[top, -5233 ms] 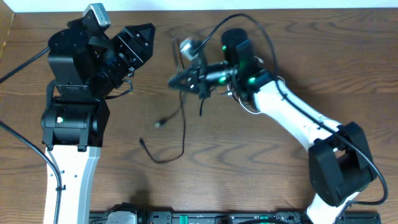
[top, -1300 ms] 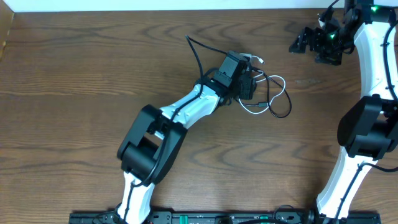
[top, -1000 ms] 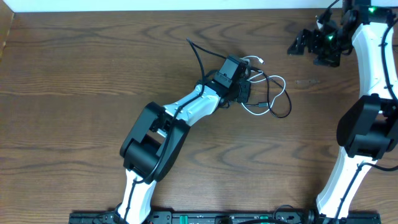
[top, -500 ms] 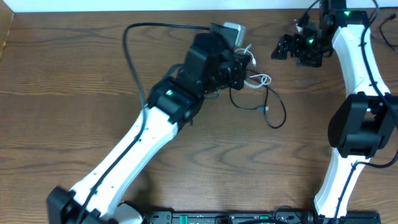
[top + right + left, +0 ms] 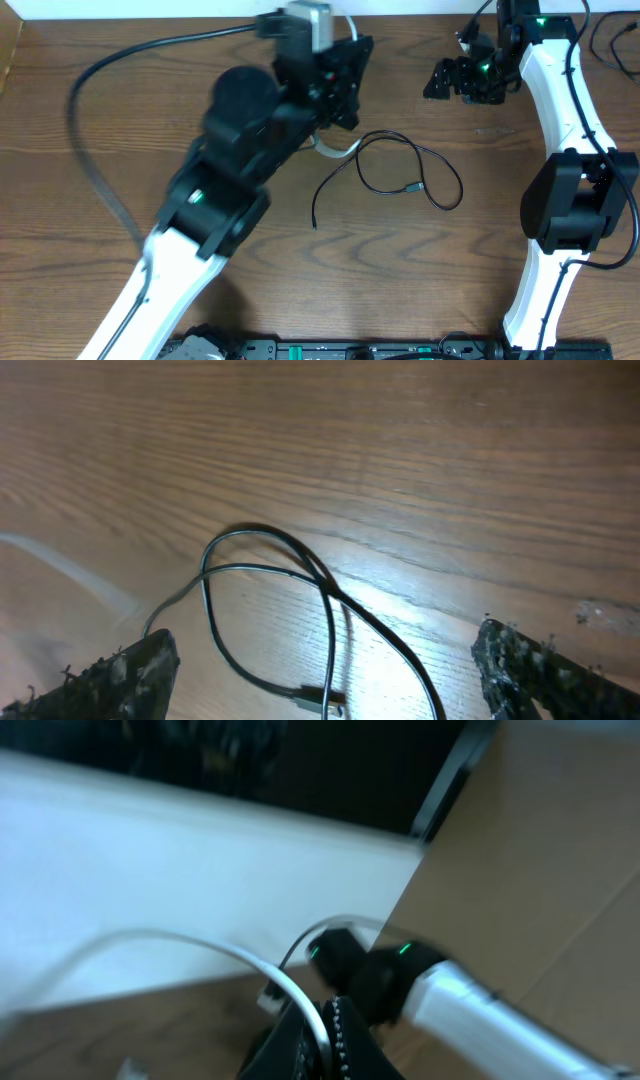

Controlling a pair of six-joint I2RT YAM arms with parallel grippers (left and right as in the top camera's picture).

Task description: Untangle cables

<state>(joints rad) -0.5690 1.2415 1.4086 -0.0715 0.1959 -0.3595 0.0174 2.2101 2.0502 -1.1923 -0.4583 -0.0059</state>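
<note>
Left gripper [image 5: 345,88] raised well above the table [image 5: 40,250], jaws pinched shut on the white cable [image 5: 240,955]. Through the left wrist camera, blurred: a pale, smooth cord arching in from the left and running down between the dark, saw-edged fingers [image 5: 346,1038]. Overhead, a short white stretch hanging out beneath that gripper, just beside the top of the black cable [image 5: 322,582]. Black cable slack on the brown, grained wood: thin, round, faintly glossy, one open loop crossing itself near its top, a free tail trailing down to the left, a small plug end inside the loop. Right gripper [image 5: 325,678] spread wide, gripping nothing, rough dark pads [image 5: 110,675] at either lower corner of its own view, the black loop flat on the wood between and ahead of them, untouched. Overhead, same gripper near the table's far right corner, well apart from both cords.
</note>
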